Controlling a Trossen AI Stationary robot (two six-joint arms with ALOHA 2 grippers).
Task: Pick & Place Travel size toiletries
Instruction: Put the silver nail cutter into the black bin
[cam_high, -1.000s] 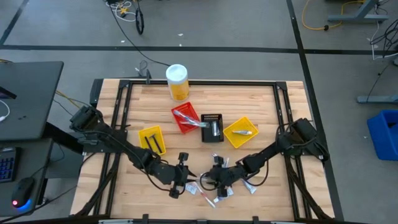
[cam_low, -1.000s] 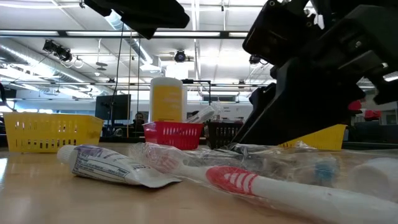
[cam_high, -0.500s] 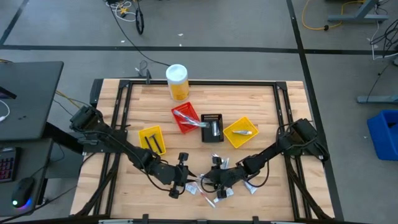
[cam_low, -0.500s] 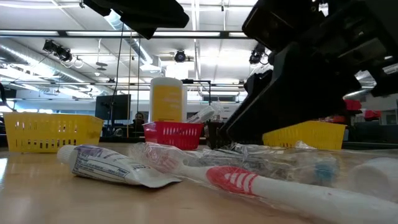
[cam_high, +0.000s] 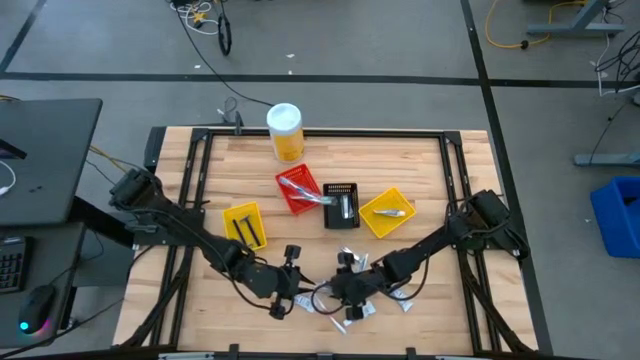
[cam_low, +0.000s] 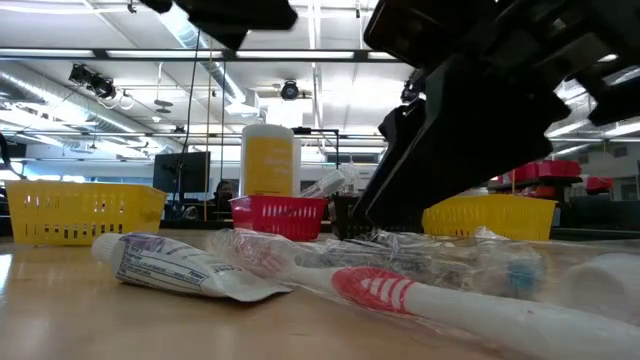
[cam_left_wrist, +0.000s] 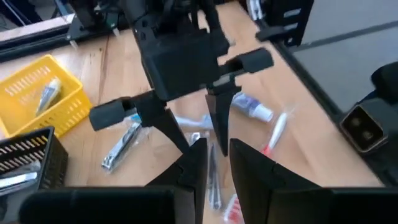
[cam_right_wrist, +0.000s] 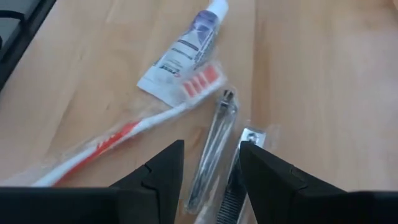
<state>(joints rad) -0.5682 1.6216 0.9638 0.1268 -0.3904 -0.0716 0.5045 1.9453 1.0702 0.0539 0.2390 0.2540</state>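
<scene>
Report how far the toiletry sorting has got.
Done: items already lie in the red bin, black bin and right yellow bin. In hand: an item in the left gripper; the right gripper hangs open over a metal clipper. Left: toothpaste, toothbrush and other pieces on the table near the left gripper.

Near the table's (cam_high: 420, 170) front edge, the left hand (cam_high: 300, 292) and right hand (cam_high: 335, 295) face each other over a scatter of toiletries. Under the right hand, a toothpaste tube (cam_right_wrist: 186, 46) lies touching a toothbrush (cam_right_wrist: 118, 140), with two nail clippers (cam_right_wrist: 211, 149) just beside. Behind them, four bins (cam_high: 345, 205) sit in a row. A canister (cam_high: 285, 132) stands by the back edge.
</scene>
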